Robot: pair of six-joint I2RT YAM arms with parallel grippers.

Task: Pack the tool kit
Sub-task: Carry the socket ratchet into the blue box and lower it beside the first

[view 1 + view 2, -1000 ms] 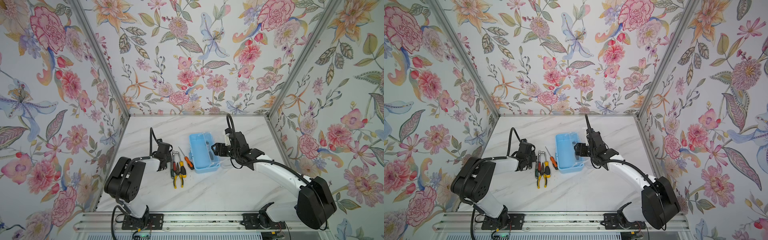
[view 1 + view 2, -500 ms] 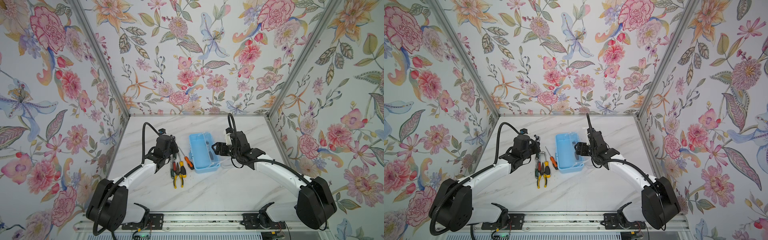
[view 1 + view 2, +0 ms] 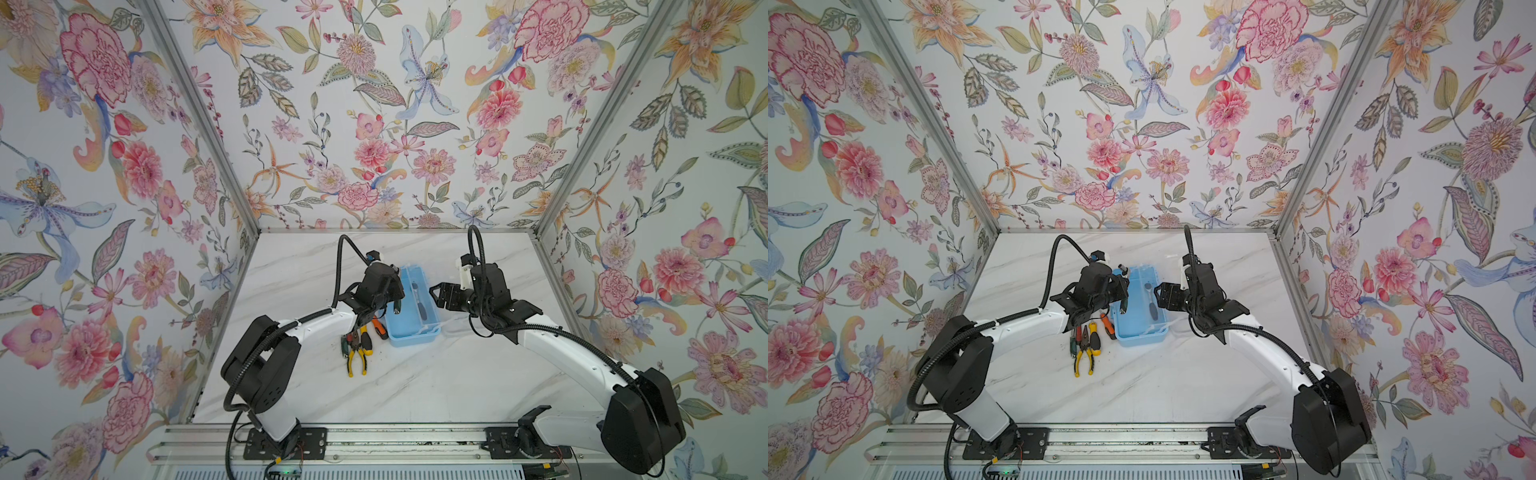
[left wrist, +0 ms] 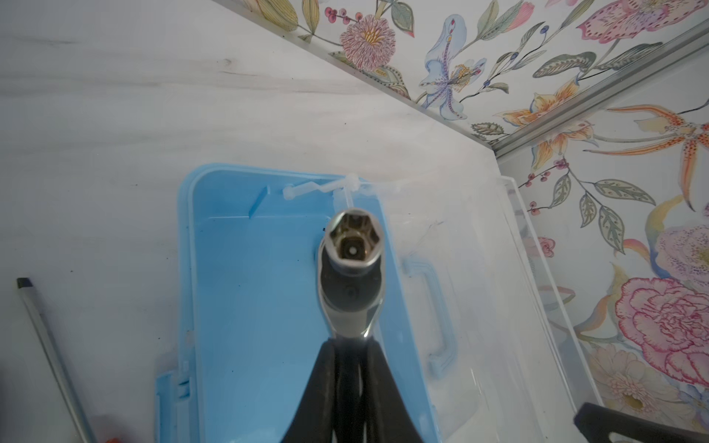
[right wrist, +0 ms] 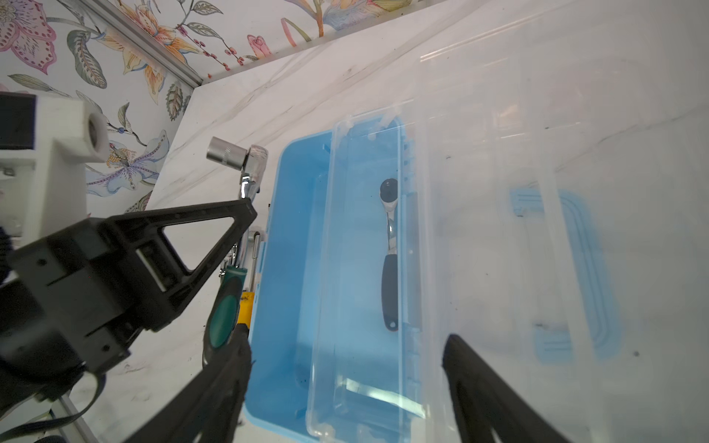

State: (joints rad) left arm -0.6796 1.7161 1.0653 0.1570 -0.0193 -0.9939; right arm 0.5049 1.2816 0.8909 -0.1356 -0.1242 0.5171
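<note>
My left arm has swung from beside the loose tools to above the blue box (image 3: pixel 409 341), left gripper (image 4: pixel 351 341) clamped on a socket ratchet (image 4: pixel 351 264); my right gripper (image 3: pixel 435 295) hangs wide beside the clear lid (image 5: pixel 498 230), holding nothing. A black-handled ratchet (image 5: pixel 389 268) already lies inside; pliers (image 3: pixel 1084 349) and screwdrivers (image 3: pixel 377 326) wait on the marble table (image 3: pixel 457 374). My arm hides their tips, and the lid's edges barely show.

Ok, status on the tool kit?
Left fingers shut on chrome socket ratchet, over open blue plastic toolbox. Right fingers open beside clear lid. Black-handled ratchet already inside; yellow pliers, screwdrivers on marble table. Nothing blocking the box.
</note>
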